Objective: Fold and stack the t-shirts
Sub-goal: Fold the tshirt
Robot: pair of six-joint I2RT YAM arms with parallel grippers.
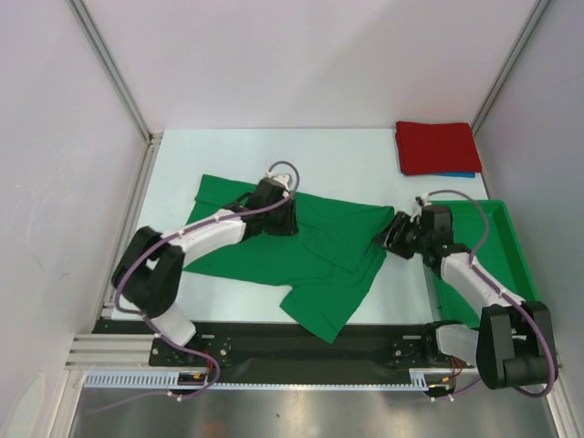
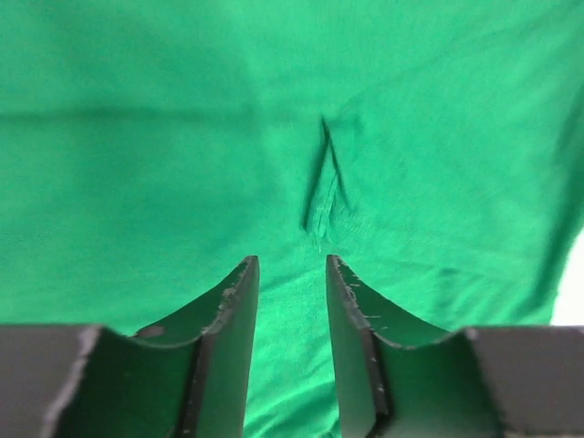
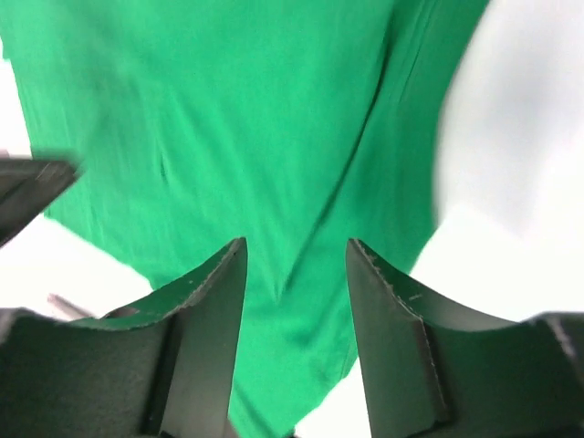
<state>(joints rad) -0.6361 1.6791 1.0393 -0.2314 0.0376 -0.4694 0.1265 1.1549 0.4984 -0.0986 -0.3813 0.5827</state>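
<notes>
The bright green t-shirt (image 1: pixel 315 269) lies spread and rumpled on the white table, partly folded over itself. My left gripper (image 1: pixel 285 219) hovers low over its upper middle; in the left wrist view the gripper (image 2: pixel 292 265) is open over green fabric (image 2: pixel 137 137) with a small crease ahead. My right gripper (image 1: pixel 392 234) is at the shirt's right edge; in the right wrist view it (image 3: pixel 297 246) is open above a hanging fold of the shirt (image 3: pixel 228 109). The red t-shirt (image 1: pixel 436 146) lies folded at the back right on top of the blue t-shirt (image 1: pixel 456 173), of which only an edge shows.
A rigid green bin (image 1: pixel 504 239) stands at the right edge, under my right arm. White walls and metal posts enclose the table (image 1: pixel 347 155). A black rail runs along the near edge.
</notes>
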